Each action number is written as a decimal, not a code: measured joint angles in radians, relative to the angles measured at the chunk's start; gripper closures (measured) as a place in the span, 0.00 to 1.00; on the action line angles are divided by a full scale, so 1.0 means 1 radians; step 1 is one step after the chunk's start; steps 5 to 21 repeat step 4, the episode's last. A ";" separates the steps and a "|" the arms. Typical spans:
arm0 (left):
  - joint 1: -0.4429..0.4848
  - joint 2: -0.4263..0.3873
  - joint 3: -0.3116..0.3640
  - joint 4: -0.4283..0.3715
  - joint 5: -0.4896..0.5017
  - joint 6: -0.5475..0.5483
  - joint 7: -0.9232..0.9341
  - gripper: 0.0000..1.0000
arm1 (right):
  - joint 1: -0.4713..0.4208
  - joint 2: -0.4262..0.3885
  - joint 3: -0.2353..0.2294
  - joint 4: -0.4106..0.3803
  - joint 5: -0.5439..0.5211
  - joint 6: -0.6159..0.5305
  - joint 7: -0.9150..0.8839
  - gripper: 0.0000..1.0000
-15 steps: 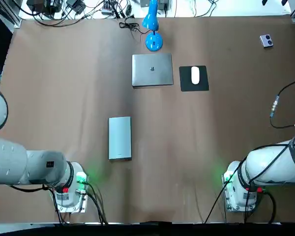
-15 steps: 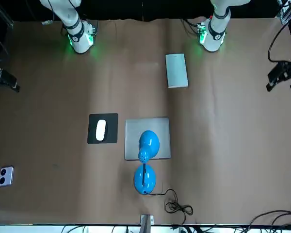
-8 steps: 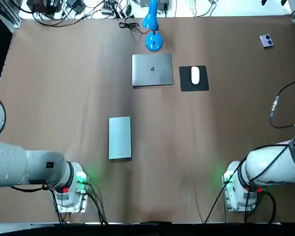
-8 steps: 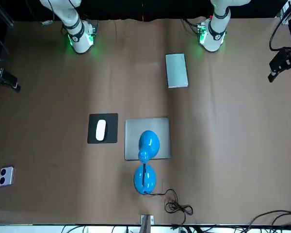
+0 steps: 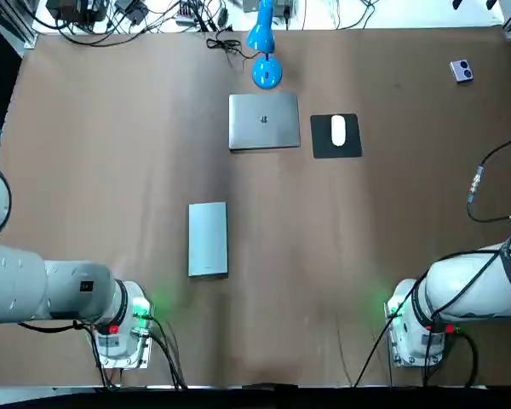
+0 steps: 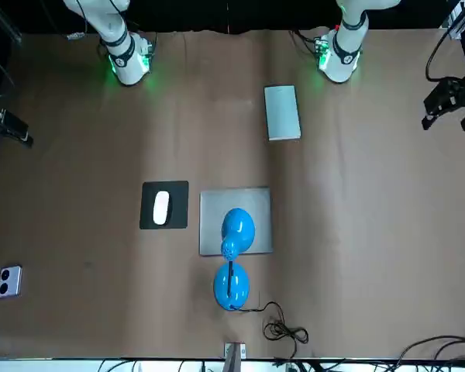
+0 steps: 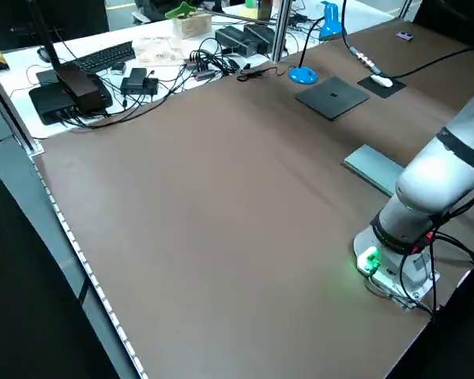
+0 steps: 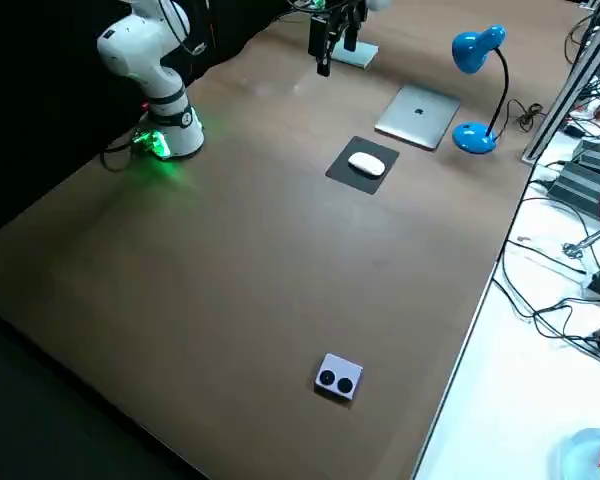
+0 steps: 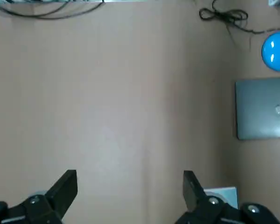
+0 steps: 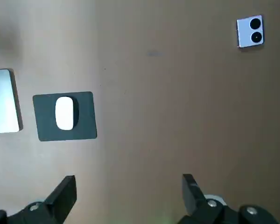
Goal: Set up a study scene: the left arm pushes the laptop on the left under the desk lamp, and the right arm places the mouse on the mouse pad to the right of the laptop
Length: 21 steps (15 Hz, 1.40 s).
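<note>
Fingers of the left gripper (image 9: 128,179) stand apart, empty, above bare brown table (image 5: 111,128); those of the right gripper (image 10: 128,182) likewise. The closed laptop (image 5: 264,121) lies just before the blue desk lamp (image 5: 266,72), the white mouse (image 5: 338,129) on the black mouse pad (image 5: 336,150) beside it on the right. A grey slab (image 5: 208,239) lies nearer the arms — a small two-button box (image 5: 462,71) sits at the far right corner. Cables (image 7: 209,63) and a keyboard (image 7: 103,57) crowd the white bench (image 8: 480,400) beyond.
</note>
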 joint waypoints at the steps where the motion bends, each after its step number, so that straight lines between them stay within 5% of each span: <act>1: 0.000 0.000 0.000 0.000 0.000 -0.014 0.000 0.00 | 0.000 0.000 0.000 0.000 0.000 0.000 0.000 0.00; 21: 0.002 0.000 0.000 0.000 0.000 -0.024 0.000 0.00 | 0.000 0.000 0.000 0.000 0.000 0.000 0.000 0.00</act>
